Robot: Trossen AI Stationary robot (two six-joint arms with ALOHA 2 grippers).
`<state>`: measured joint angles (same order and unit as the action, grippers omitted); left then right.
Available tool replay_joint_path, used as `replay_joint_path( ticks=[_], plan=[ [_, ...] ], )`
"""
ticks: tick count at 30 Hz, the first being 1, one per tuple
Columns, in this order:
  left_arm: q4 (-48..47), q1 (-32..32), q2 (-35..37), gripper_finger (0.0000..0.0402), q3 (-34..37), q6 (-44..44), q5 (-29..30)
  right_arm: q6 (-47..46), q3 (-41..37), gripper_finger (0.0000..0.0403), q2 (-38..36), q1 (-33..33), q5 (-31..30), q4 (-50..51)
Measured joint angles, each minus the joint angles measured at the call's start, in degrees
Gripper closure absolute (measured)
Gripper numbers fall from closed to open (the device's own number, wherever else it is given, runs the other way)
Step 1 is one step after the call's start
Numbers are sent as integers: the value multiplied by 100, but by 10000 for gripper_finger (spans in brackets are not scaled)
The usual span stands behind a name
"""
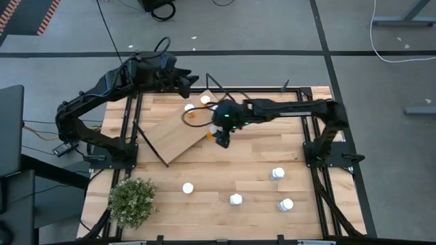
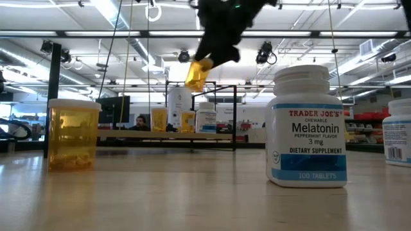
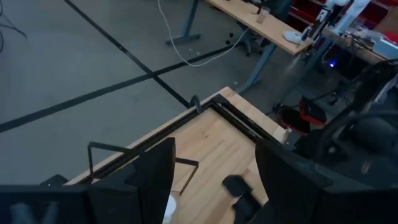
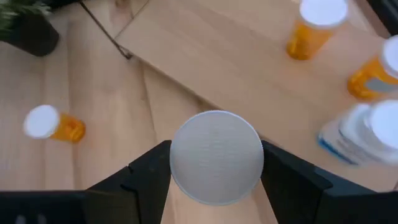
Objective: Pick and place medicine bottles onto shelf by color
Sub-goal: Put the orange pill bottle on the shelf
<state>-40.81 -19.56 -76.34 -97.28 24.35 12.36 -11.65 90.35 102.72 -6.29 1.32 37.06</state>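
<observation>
The shelf (image 1: 178, 133) lies on the table (image 1: 272, 146) toward its far left; several bottles (image 1: 190, 108) stand on its far end; four more bottles (image 1: 236, 199) stand near the front edge; a plant (image 1: 131, 201) sits front left.

R arm stretched across mid-table, right gripper (image 1: 223, 138) raised, fingers clamped on a bottle (image 4: 216, 155). L arm folded back at far edge, left gripper (image 1: 193, 82) w/ fingers apart.

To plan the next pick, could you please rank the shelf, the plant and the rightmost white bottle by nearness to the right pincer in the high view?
1. Shelf: just below the right pincer.
2. White bottle: front right.
3. Plant: front left corner.
</observation>
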Motion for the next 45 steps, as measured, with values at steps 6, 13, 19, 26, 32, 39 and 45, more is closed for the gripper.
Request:
replay_joint_path(
  ticks=[6, 13, 19, 26, 32, 39, 45],
  plan=[
    [-51, -36, 135, 173, 3, -26, -11, 332, 1293, 168, 1098, -101, -92, 628],
    [-31, -54, 280, 173, 3, -104, -13, 480, 1935, 168, 1756, -302, -109, 752],
    [-29, -48, 305, 173, 3, -101, -17, 694, 1991, 168, 2034, -498, -133, 734],
    [-33, -46, 302, 173, 3, -100, -101, 921, 1988, 168, 2113, -604, -196, 548],
    [-44, -46, 300, 173, 3, -104, -102, 995, 1990, 168, 2251, -644, -216, 442],
    [-112, -45, 285, 173, 3, -106, -102, 1018, 1982, 168, 2254, -633, -266, 303],
    [-111, -45, 285, 173, 3, -112, -104, 1020, 1982, 168, 2254, -647, -279, 310]
  ],
)
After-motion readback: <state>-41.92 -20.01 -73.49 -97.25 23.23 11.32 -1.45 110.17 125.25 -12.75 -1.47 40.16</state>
